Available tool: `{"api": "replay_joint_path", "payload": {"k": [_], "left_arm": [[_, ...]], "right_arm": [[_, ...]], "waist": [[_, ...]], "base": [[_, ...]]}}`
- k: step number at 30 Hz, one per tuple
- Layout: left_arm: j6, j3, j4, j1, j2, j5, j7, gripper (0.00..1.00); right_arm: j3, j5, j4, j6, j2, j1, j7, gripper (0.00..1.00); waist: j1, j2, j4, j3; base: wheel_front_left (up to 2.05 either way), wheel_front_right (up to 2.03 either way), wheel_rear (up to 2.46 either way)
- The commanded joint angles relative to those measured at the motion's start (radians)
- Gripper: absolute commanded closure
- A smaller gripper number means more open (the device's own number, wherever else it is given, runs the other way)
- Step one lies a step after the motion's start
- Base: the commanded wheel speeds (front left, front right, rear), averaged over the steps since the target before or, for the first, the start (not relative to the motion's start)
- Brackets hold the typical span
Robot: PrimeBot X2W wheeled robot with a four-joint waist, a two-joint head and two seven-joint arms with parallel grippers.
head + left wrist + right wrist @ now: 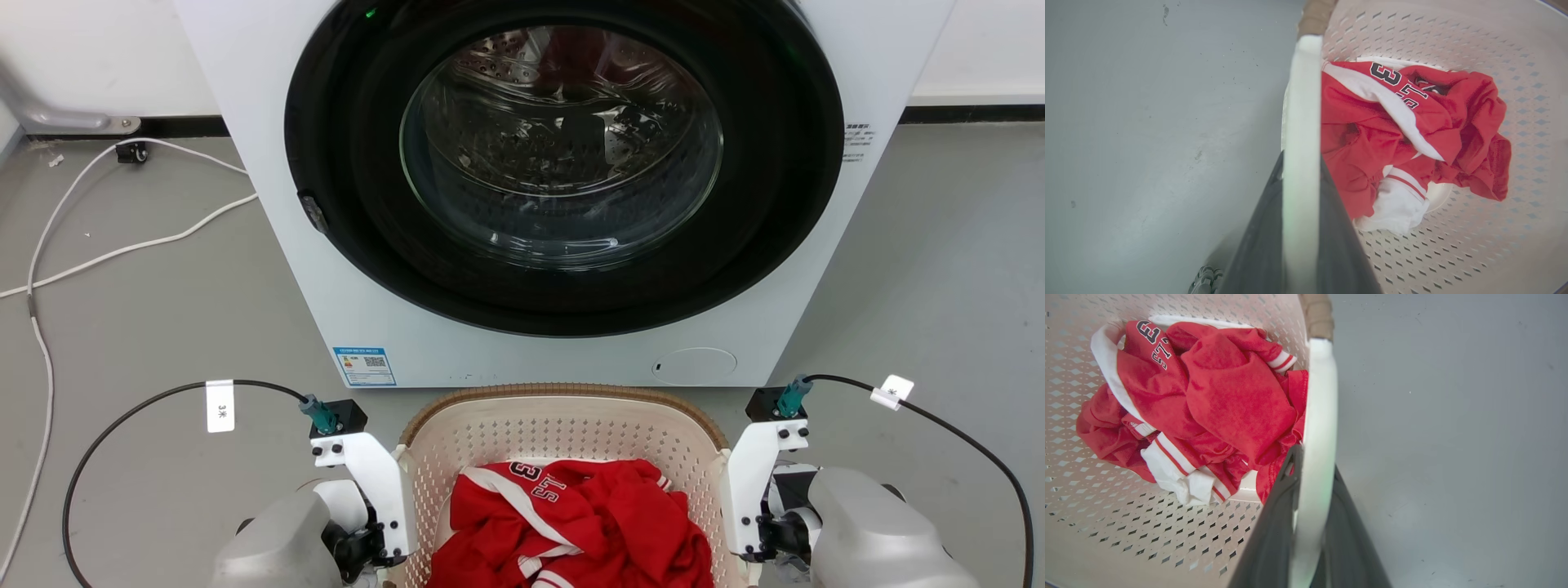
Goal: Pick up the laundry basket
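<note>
Cream-white perforated plastic is showing low in the head view. The laundry basket (563, 433) is sitting directly in front of the washing machine (269, 245), its brown rim facing the door. I cannot tell whether its base is resting on the grey floor (147, 310) or just clear of it. It is lying squarely between the left forearm (277, 539) and the right forearm (873, 531), probably so that each arm is taking one side and the load is hanging level. A red jersey (571, 523) is lying heaped inside.

In the left wrist view, the left gripper (1301, 163) is straddling the white left handle (1300, 102). Its dark fingers (1257, 245) are lying flush against both faces, so it is narrowed to the handle's thickness and looks to be clamping it.

In the right wrist view, the right gripper (1314, 463) is doing the same on the right handle (1321, 396). One of its fingers (1274, 539) is on the basket's inner side beside the jersey and the other is outside, pinching the handle between them.
</note>
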Motion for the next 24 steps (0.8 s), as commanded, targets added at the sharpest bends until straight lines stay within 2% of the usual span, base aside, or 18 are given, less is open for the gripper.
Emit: {"api": "replay_joint_path", "payload": {"k": [1,24], "left_arm": [[-0.005,0.001,-0.007,-0.016,-0.005,-0.009,-0.010,1.00],[-0.005,-0.018,-0.004,-0.016,-0.006,-0.027,-0.013,1.00]], "right_arm": [[0.004,0.006,-0.002,0.004,0.006,-0.003,0.000,1.00],[0.002,0.008,-0.001,0.004,0.004,0.001,0.000,1.00]], "waist": [[-0.0001,0.0000,0.000,0.001],[-0.0001,0.0000,-0.001,0.000]], "base": [[0.00,0.00,0.00],[0.00,0.00,0.00]]}}
